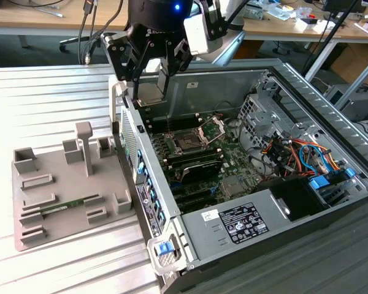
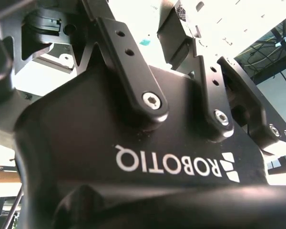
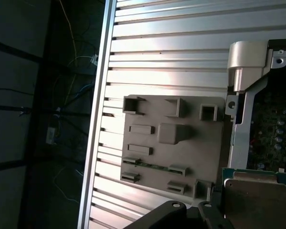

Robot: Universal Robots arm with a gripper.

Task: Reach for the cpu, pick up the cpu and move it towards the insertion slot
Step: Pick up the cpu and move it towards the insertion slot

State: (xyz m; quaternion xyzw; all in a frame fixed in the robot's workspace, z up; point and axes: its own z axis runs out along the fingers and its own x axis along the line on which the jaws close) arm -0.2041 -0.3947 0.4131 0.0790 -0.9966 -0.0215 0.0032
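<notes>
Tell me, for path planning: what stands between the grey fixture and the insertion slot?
In the exterior view, the case's perforated wall shields the insertion slot.

A matte black gripper (image 1: pixel 150 82) with bar-shaped finger links (image 2: pixel 133 62), silver hex-socket screws (image 2: pixel 151 100) at the pivots, white lettering (image 2: pixel 176 164) on its housing; a blue light (image 1: pixel 176 8), perhaps a wrist ring, glows above.

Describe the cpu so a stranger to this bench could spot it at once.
Find the open computer case on the ribbed metal table; above its wall at the exterior view's left hangs the black gripper. The cpu is the flat silvery square held in its grip, unlike the long green memory stick lying on the gray tray.
</notes>
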